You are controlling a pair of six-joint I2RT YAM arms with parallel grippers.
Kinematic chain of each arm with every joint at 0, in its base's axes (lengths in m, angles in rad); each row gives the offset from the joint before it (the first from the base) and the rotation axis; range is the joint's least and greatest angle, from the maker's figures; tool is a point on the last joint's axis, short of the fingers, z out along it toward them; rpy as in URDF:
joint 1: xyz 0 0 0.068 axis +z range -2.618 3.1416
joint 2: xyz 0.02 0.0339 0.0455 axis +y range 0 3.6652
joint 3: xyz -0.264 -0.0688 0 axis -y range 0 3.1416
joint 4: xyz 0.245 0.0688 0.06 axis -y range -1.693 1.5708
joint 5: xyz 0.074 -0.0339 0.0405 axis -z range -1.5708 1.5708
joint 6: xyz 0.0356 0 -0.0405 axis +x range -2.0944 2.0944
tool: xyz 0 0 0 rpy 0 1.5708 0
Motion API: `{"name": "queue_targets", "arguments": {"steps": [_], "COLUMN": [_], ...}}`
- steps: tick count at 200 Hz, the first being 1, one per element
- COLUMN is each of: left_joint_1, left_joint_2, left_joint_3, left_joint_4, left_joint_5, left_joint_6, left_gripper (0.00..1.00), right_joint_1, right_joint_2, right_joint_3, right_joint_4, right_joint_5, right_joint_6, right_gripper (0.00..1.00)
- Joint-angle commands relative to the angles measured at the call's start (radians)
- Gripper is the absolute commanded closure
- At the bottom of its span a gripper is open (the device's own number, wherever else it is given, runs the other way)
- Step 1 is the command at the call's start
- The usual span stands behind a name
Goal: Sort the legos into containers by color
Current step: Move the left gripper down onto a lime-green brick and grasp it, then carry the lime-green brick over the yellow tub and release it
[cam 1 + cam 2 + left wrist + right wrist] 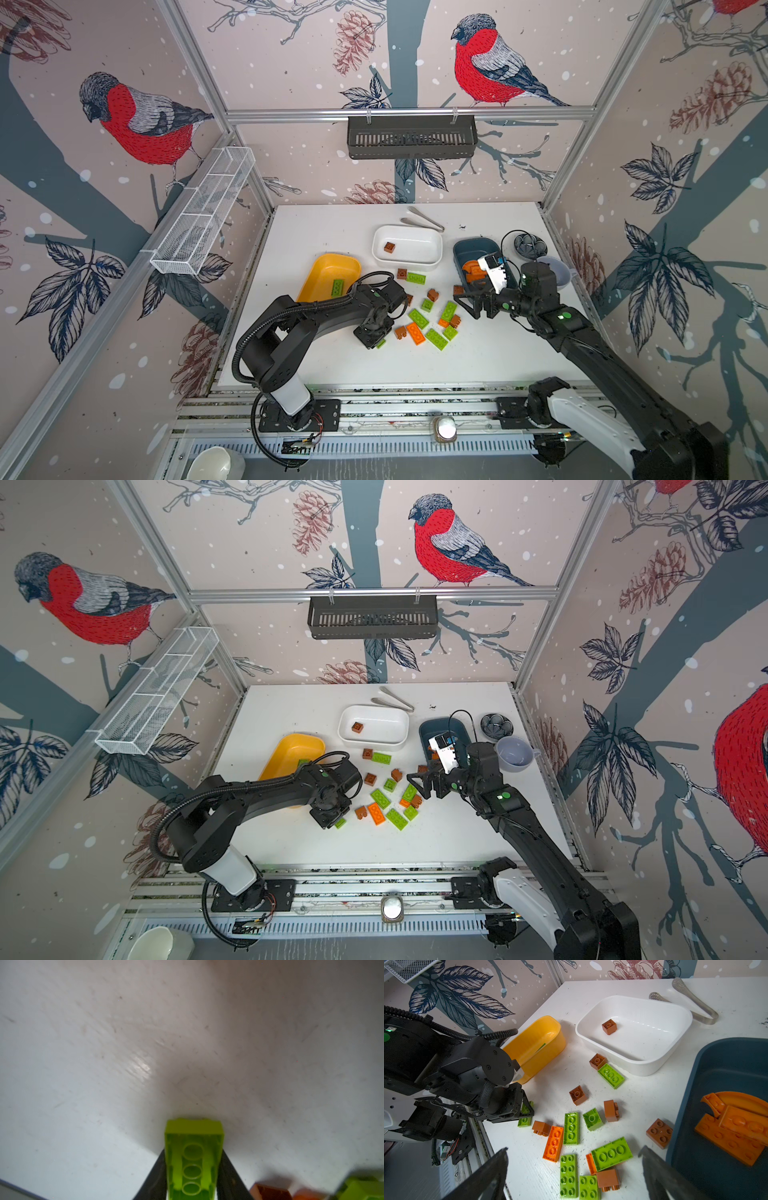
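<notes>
Green brick (194, 1159) is pinched in the left gripper (374, 338). The jaws press on its two long sides and its hollow underside faces the wrist camera. Its far end is at or just off the table (311, 232); can't tell if it's lifted. It's on the robot's side of the white tub (415, 247), at the left edge of the pile.

The right gripper (468, 305) has its jaws spread wide and empty. It hovers right of the white tub and toward the robot, beside the teal tub (463, 253).

Loose legos (436, 338) are scattered on the robot's side of the white tub, green, orange and brown mixed.
- A brown cube (389, 247) is in the white tub.
- A green plate (338, 286) is in the yellow tub (328, 270), left of the white tub.
- Orange pieces (733, 1126) are in the teal tub.

Handling, as a judgement: light, stiff hard plastic that won't crush. The glossy side walls are likely slippery. Best to grip across the narrow width on the flat long sides, mid-length, not on the studs. Small cubes could twist out if caught on a corner.

No brand, label or writing is readable anywhere; the stud tops are too small or blurred to read.
</notes>
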Motion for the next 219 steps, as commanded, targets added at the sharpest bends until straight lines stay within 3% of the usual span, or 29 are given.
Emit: {"name": "queue_targets", "arguments": {"steps": [1,38,63,135,168,201,219], "left_joint_1": [-0.005,-0.011,0.016,0.36,0.486,0.533,0.535], "left_joint_2": [-0.004,-0.029,-0.039,-0.081,-0.035,0.041,0.067], "left_joint_3": [0.046,0.207,0.323,0.362,0.313,0.313,0.338], "left_joint_4": [-0.016,-0.149,-0.271,-0.22,-0.118,-0.052,-0.056], "left_joint_5": [-0.033,-0.109,-0.221,-0.367,-0.415,-0.425,-0.415], "left_joint_6": [0.036,0.156,0.279,0.927,1.066,1.133,1.146], "left_gripper": [0.66,0.66,0.66,0.67,0.66,0.57,0.39], "right_joint_1": [0.001,-0.007,-0.011,-0.01,-0.009,-0.007,-0.008], "right_joint_2": [0.004,0.005,0.005,0.011,0.012,0.018,0.023], "right_joint_3": [0.002,0.007,0.009,0.01,0.009,0.008,0.011], "right_joint_4": [0.022,0.017,0.024,0.047,0.05,0.051,0.049], "right_joint_5": [0.008,0.022,0.019,0.006,0.005,0.009,0.012], "right_joint_6": [-0.011,-0.016,-0.011,0.004,0.006,0.008,0.007], "right_gripper": [0.01,0.0,0.0,0.01,0.01,0.01,0.01]}}
